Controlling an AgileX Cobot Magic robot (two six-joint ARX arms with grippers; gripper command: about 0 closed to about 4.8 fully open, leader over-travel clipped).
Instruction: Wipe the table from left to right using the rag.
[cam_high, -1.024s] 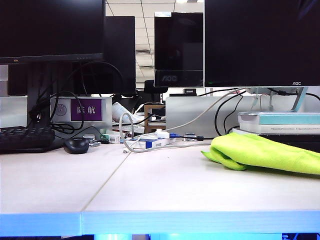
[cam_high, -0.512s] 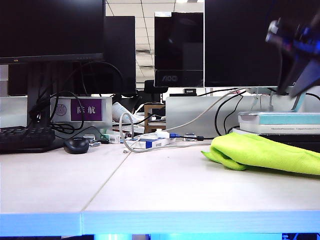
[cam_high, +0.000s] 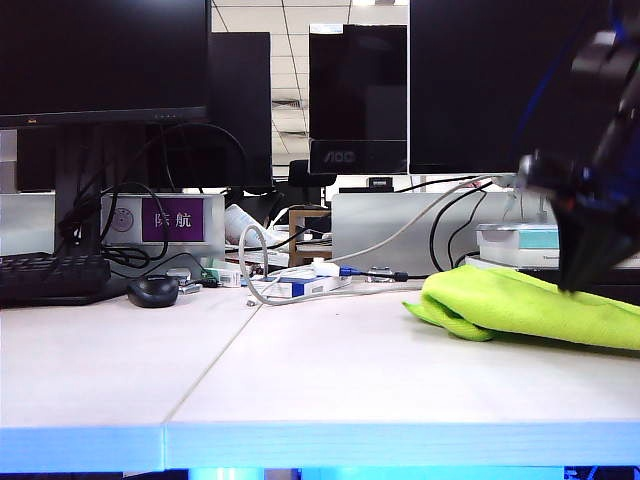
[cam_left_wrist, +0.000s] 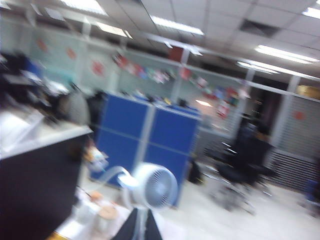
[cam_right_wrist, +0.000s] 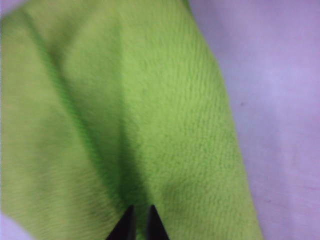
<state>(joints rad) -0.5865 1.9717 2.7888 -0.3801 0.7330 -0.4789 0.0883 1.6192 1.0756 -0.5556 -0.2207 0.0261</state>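
Since a second ago the right gripper (cam_high: 578, 283) has dropped onto the rag (cam_high: 520, 305), fingertips nearly together, grip unclear. Rag lies on the table (cam_high: 330, 380), right of the mouse (cam_high: 152, 290). Left gripper (cam_left_wrist: 136, 231), closed, empty, faces a blurred office fan (cam_left_wrist: 152, 186).

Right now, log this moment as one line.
right gripper: nearly shut, tips over rag | left gripper: shut, off table | wiping: not begun

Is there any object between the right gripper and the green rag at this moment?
Nothing visible is. The right gripper hangs directly over the rag, fingertips nearly together, with only green cloth under them. The rag lies at the right end of the table. The left gripper faces the room, away from the table.
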